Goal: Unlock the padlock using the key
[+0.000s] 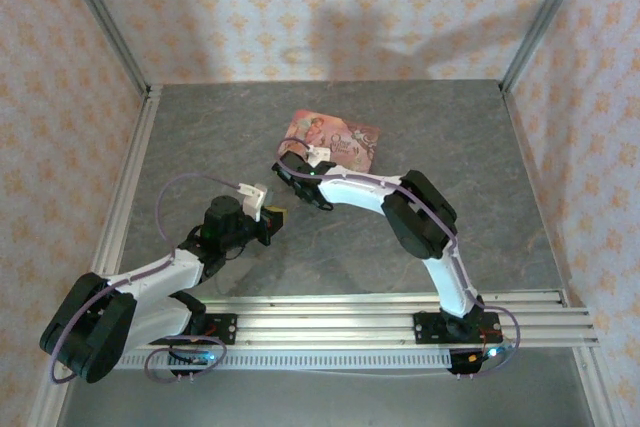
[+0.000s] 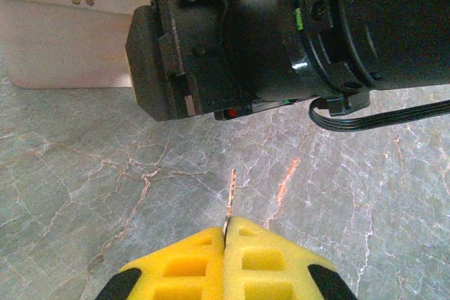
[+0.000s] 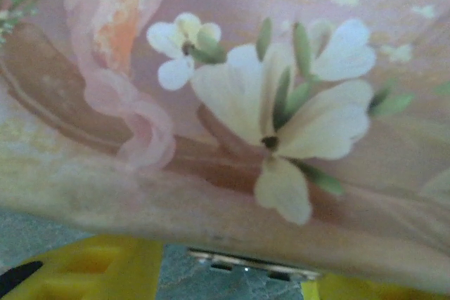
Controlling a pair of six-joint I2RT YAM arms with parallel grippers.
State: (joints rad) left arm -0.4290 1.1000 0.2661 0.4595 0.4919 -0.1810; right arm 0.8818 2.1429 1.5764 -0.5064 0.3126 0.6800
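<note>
Left wrist: left gripper [image 2: 225, 233] pinches key [image 2: 231, 194]; right gripper [image 3: 235, 272] half-parted by pink box [image 3: 267, 103]

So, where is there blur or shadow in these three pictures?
Top external view: even light, soft shadows on the back wall. Left wrist view: the key and table sharp. Right wrist view: the pink box too close, blurred, bluish.

Left gripper [image 2: 226, 233] pinched closed, right gripper [image 3: 232, 275] jaws partly apart, 2 arms bent, reaching toward each other
</note>
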